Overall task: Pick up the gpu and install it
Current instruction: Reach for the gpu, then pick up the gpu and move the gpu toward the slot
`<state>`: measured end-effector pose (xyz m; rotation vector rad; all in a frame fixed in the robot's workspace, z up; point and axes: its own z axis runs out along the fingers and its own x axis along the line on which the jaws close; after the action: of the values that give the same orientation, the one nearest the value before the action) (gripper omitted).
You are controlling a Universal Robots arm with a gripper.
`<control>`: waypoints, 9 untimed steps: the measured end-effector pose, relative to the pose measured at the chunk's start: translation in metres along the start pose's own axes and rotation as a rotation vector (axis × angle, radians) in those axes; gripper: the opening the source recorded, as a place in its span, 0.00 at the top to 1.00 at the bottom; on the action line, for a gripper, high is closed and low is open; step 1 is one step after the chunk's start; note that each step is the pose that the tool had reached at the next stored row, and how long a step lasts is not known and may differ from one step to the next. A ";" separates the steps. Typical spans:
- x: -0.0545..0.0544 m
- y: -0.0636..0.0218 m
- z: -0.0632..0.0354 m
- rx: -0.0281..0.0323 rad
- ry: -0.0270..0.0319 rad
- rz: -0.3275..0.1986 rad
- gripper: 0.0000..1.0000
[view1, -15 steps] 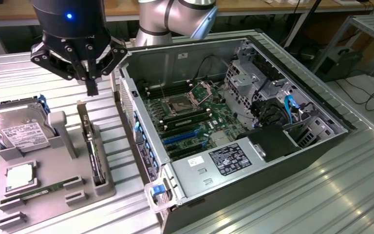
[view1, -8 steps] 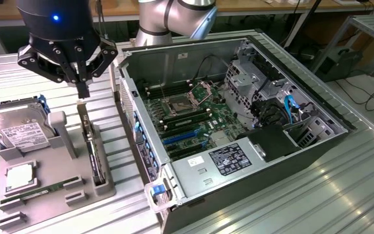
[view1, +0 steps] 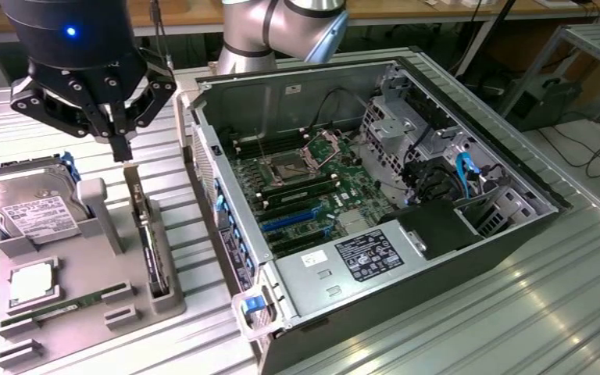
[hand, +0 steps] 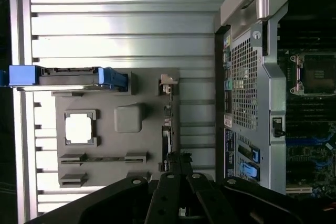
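Grey steel computer case [view1: 383, 180] lies open. At its nine o'clock in the exterior view sits the holder tray [view1: 97, 262]. The gripper [view1: 123, 152] hangs above, jaws pressed together, empty. The gpu [view1: 152, 250] stands edgewise along the tray's three o'clock side.

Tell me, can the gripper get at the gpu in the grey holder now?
Probably yes. The gripper hangs over the gpu, which stands on edge in the grey holder, and nothing covers its upper edge. The gripper is shut, so it would have to open first.
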<state>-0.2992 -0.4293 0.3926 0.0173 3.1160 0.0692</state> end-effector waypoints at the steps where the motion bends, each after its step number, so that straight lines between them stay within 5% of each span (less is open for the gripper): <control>1: 0.002 -0.0008 -0.0001 0.0001 0.0002 -0.002 0.89; 9: 0.006 -0.0033 -0.0003 -0.0002 0.0003 -0.007 0.89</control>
<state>-0.3056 -0.4325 0.3926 0.0060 3.1162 0.0694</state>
